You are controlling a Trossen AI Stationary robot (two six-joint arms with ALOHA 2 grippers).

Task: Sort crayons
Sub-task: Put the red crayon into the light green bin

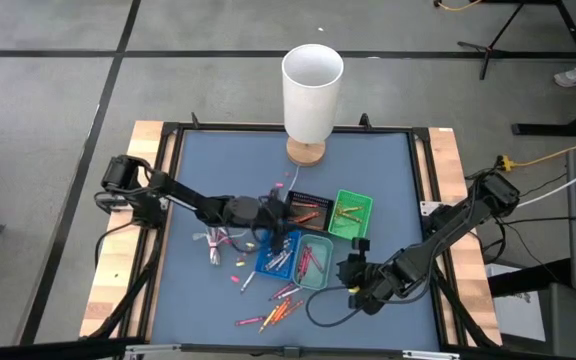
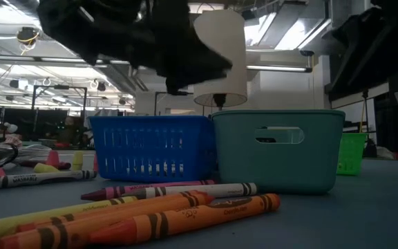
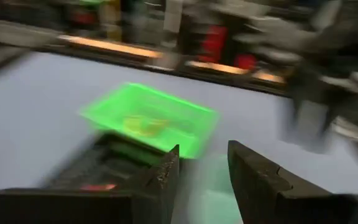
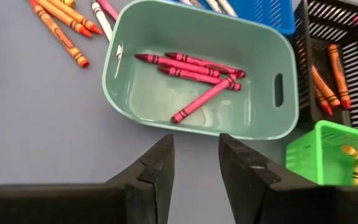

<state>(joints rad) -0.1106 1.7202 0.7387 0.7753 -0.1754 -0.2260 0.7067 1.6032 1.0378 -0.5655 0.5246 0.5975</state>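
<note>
Four small trays sit mid-table: black (image 1: 304, 208), green (image 1: 351, 214), blue (image 1: 277, 253) and teal (image 1: 314, 262). The teal tray (image 4: 197, 68) holds pink crayons (image 4: 194, 68). The black tray (image 4: 337, 56) holds orange ones and the green tray (image 4: 347, 155) yellow ones. Loose crayons (image 1: 273, 312) lie on the mat near the front edge. My left gripper (image 3: 201, 177) is open and hovers at the black tray's left side, facing the green tray (image 3: 148, 118). My right gripper (image 4: 194, 165) is open with nothing between its fingers, just right of the teal tray.
A tall white cylinder (image 1: 312, 85) on a wooden base stands at the table's far edge. A white cord bundle (image 1: 213, 240) lies left of the trays, with more crayons (image 1: 240, 280) nearby. A black cable (image 1: 328, 312) loops near the front right. Wooden rails border the mat (image 1: 198, 170).
</note>
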